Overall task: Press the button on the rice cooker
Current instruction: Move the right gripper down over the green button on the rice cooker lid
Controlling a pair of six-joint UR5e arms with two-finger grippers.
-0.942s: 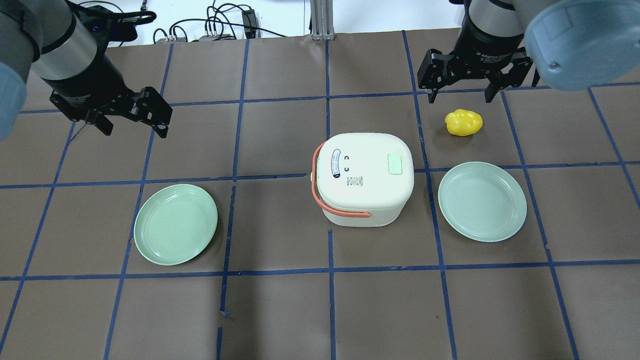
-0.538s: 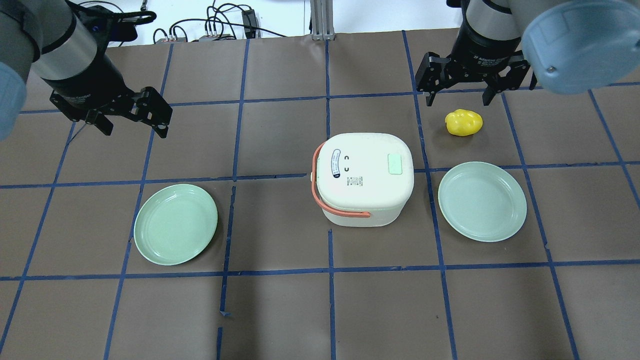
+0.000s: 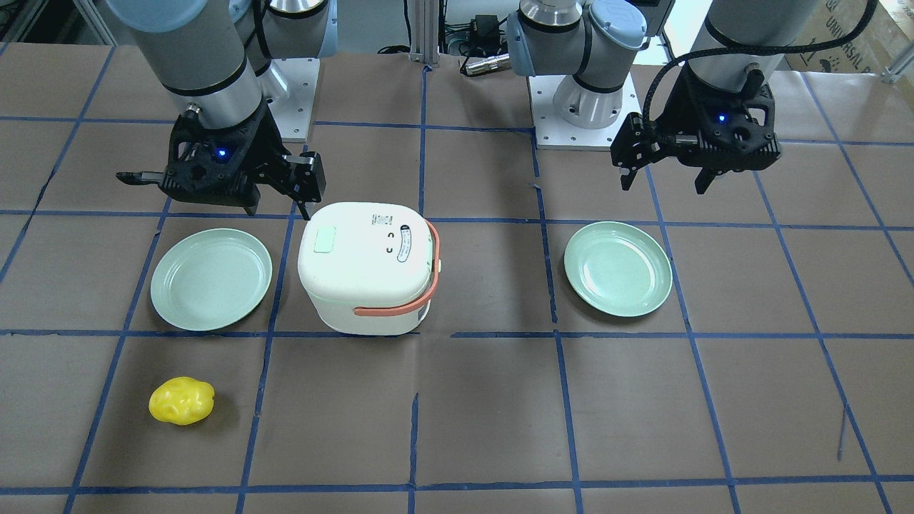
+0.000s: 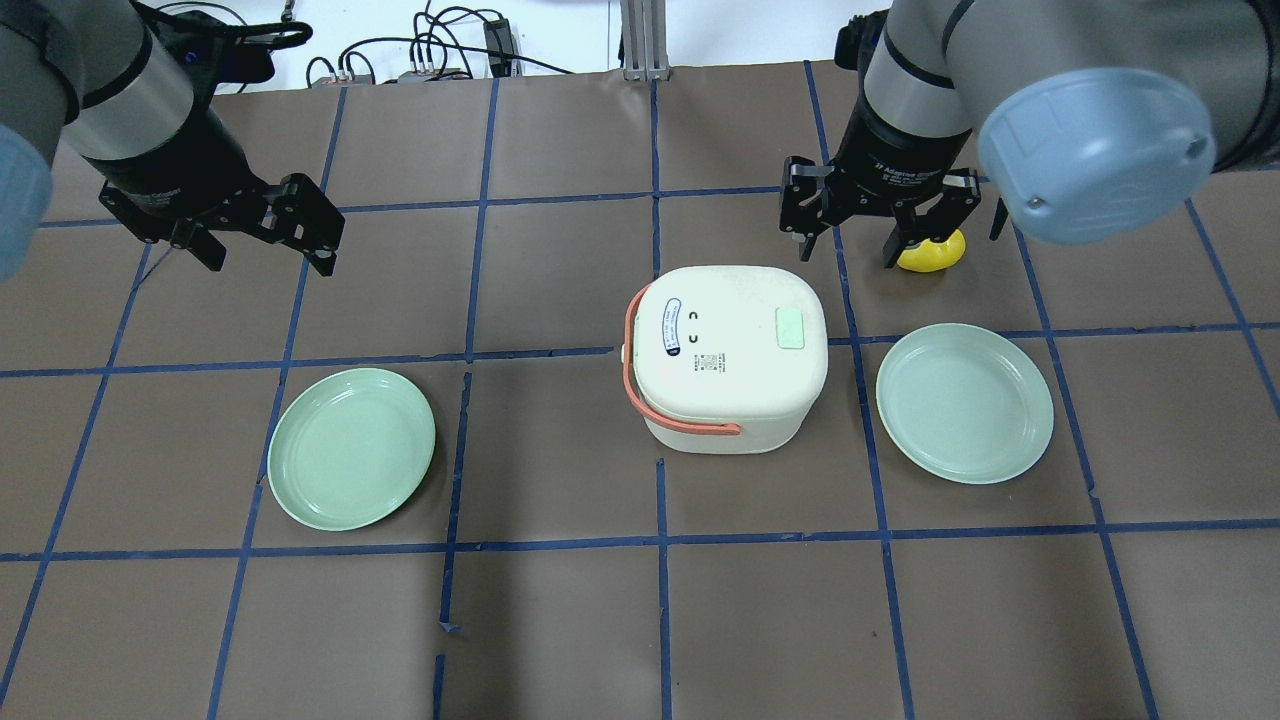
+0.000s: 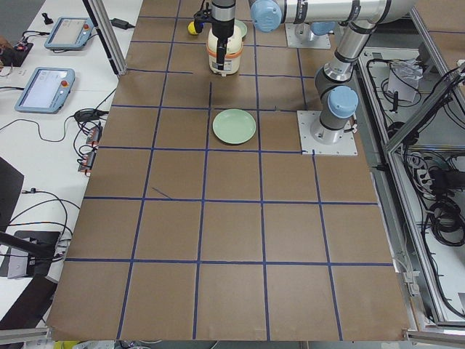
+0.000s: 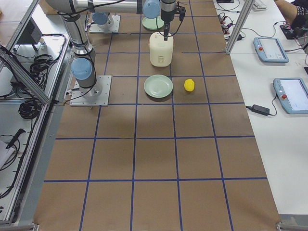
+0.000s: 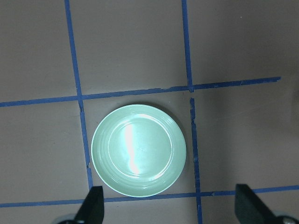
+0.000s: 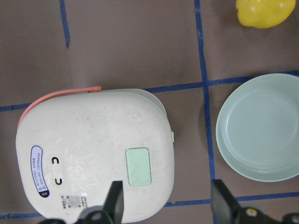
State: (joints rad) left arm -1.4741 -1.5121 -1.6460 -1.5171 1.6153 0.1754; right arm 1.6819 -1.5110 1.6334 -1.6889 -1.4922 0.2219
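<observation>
The white rice cooker (image 4: 725,355) sits at the middle of the worktop (image 4: 560,620), lid shut. Its orange handle (image 4: 640,385) is swung down around the left and near sides. The target is the pale green button (image 4: 790,328), a small rounded rectangle on the right part of the lid, and nothing is touching it.

The right jaws are up in the air over the cooker's right side, spread wide and holding nothing. In the right wrist view the two fingertips (image 8: 114,200) show at the bottom edge. The button (image 8: 138,166) lies in the span between them, closer to the one on the left of that picture. There is clear air between metal and lid.

On the left, the left jaws are also parted and empty, hanging well apart from the cooker over the far-left squares of the blue tape grid. Their fingertips (image 7: 93,203) frame the left plate (image 7: 138,150) in the left wrist view, and the plate lies flat on the worktop below.

A matching green right plate (image 4: 964,402) rests just right of the cooker, apart from it. Farther back on that side sits a lumpy yellow item (image 3: 181,400). From overhead it is half hidden behind the right arm's hardware.
</observation>
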